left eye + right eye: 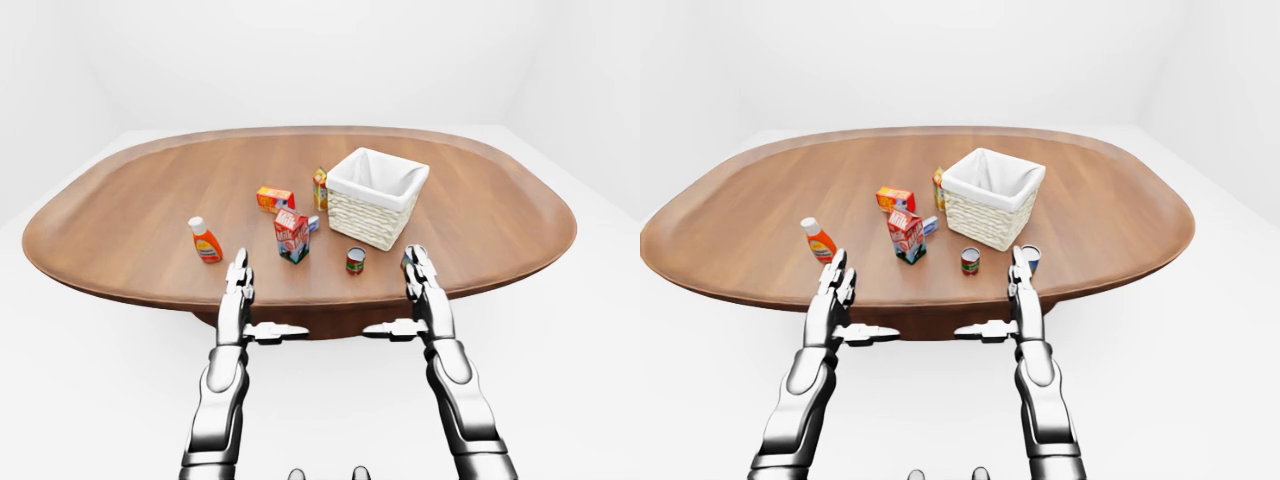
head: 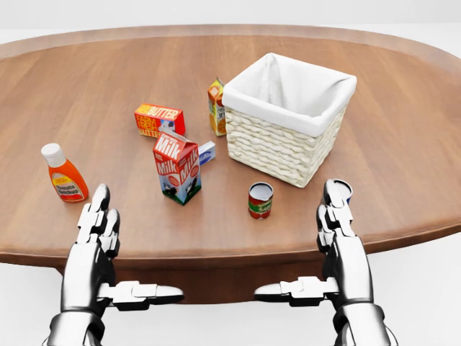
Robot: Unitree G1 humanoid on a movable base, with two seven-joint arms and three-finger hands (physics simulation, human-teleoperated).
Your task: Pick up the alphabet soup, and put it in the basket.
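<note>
Both hands hover at the near edge of the table [image 2: 403, 130], palms facing each other, fingers straight and spread, thumbs pointing inward; neither holds anything. The right hand [image 2: 337, 238] stands near the table's right part, its fingertips [image 2: 336, 194] partly covering the soup, a small can [image 1: 1031, 257] with a blue label that shows best in the right-eye view. The left hand [image 2: 97, 241] is well apart from it, to the left.

The tomato sauce, a red and green can standing upright, sits on the table between the two hands, nearer the right hand, just left of and slightly beyond its fingertips, not touching them. Just beyond the tomato sauce stands the basket [image 2: 284, 148], woven, with a white cloth lining, turned corner-on.

Left of the tomato sauce stands a milk carton [image 2: 177, 166], with a small blue and white box [image 2: 207, 151] just behind it. Farther off lie an orange butter box [image 2: 159, 120] and an upright orange carton [image 2: 216, 107] just beside the basket's left wall. A ketchup bottle [image 2: 63, 174] stands just beyond the left hand.
</note>
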